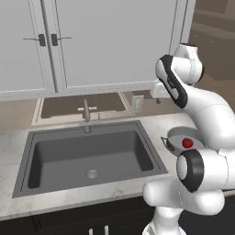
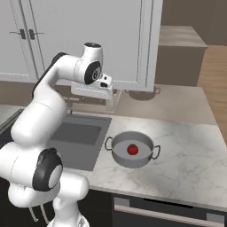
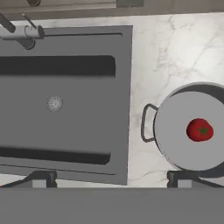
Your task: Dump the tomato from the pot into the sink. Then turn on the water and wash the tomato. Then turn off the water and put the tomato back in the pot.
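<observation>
Left base view: arm [image 1: 206, 114] hides part of pot [image 1: 176, 137].

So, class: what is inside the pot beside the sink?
One tomato lies on the pot's grey floor. In the hand view the frame cuts off the far rim, and the floor under the tomato is covered.

1. The tomato [image 2: 132, 149] is a small round bright red ball with a green stem mark on top, seen in the hand view [image 3: 200, 130]. It lies inside the pot, on the flat bottom, a little off centre.
2. The pot [image 2: 131, 158] is wide, shallow, round and grey metal, with small loop handles on opposite sides. It stands upright on the marble counter, just beside the sink's right edge.
3. The sink [image 1: 48, 151] is a large dark grey rectangular basin with a round metal drain [image 1: 92, 173] in its floor and a slim grey faucet [image 1: 86, 111] at its back edge.
</observation>
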### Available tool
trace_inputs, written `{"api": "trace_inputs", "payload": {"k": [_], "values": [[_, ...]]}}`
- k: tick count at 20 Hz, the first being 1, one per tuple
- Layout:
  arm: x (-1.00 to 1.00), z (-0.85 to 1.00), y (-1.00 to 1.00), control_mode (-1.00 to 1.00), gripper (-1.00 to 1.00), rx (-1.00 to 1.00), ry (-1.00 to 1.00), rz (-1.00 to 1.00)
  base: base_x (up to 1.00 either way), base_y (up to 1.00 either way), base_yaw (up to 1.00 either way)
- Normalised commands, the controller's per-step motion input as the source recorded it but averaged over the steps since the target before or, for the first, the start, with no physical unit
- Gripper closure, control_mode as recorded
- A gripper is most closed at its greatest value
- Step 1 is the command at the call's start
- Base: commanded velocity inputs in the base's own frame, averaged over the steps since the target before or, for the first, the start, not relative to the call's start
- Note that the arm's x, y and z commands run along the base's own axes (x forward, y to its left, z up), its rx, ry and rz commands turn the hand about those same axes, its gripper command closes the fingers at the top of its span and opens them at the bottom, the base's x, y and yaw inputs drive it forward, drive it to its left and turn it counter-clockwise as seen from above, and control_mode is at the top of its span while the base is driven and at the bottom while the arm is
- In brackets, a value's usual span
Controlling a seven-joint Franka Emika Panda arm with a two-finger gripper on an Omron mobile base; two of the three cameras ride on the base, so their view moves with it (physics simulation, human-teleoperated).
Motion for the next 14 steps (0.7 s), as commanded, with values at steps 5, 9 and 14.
{"api": "trace_inputs", "payload": {"k": [5,9,14], "values": [[0.00,-0.13,-0.48,-1.00,-1.00,0.00,0.08,-0.01,0.00,0.00,0.00],[0.00,-0.29,-0.30,-1.00,-1.00,0.00,0.10,0.00,0.00,0.00,0.00],[0.02,-0.41,-0.18,-1.00,-1.00,-0.04,0.11,0.00,0.00,0.00,0.00]]}}
